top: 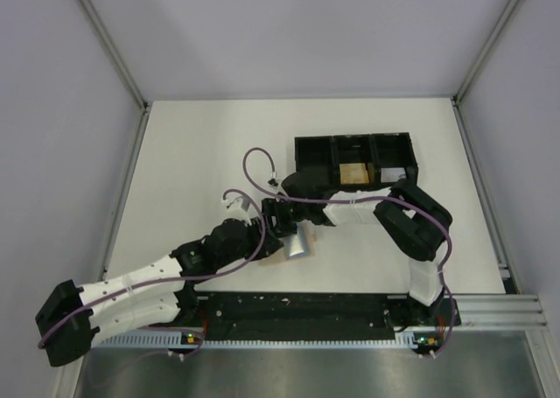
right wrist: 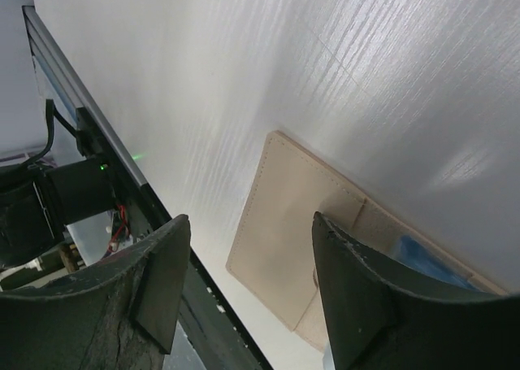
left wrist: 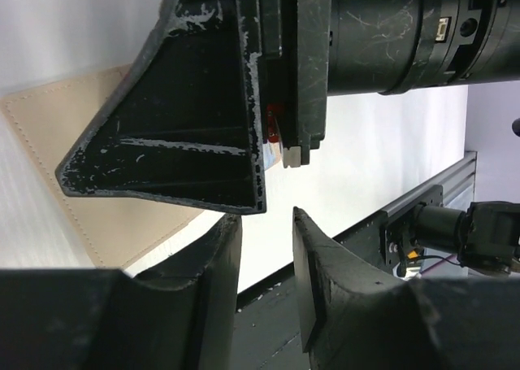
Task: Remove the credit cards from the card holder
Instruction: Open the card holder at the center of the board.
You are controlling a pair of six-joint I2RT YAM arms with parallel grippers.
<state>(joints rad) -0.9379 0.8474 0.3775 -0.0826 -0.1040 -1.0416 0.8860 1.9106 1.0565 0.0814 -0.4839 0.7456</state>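
The cards (right wrist: 422, 260) look thin, stiff, slick and very light, I think. Only a pale blue bit peeks from the card holder (right wrist: 284, 215), so I would pinch there. The holder looks soft and may slide. It lies on the white surface (right wrist: 244, 61) near the front edge. My right claw (right wrist: 248, 222) hangs over it, wide open and empty. My left claw (left wrist: 265, 219) is open a little, empty too. I can read no words.
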